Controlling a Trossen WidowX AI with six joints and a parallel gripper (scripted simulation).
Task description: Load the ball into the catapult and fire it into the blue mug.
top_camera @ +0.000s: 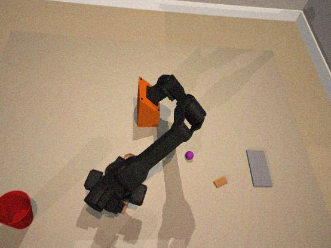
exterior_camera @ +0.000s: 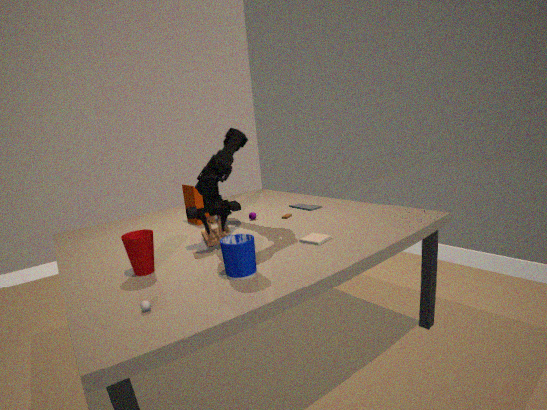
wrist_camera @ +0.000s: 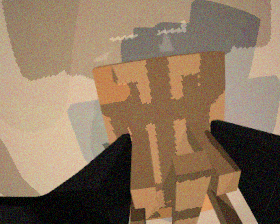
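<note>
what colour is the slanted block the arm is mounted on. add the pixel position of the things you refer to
Orange [top_camera: 148,117] [exterior_camera: 190,204], with small dark dots on its sloping face; the top view shows it best.

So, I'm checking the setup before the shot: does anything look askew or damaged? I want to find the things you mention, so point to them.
The wooden catapult [exterior_camera: 213,238] [wrist_camera: 162,112] may sit tilted between the gripper's [exterior_camera: 214,223] [wrist_camera: 170,129] fingers, likely from handling. I see no damage, though the arm partly hides it.

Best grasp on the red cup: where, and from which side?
The rim of the red cup. I'd come straight down from above, one finger inside and one outside the wall: it stands upright with its wide mouth open upward, and the body narrows toward the base, so a side pinch could slip.
</note>
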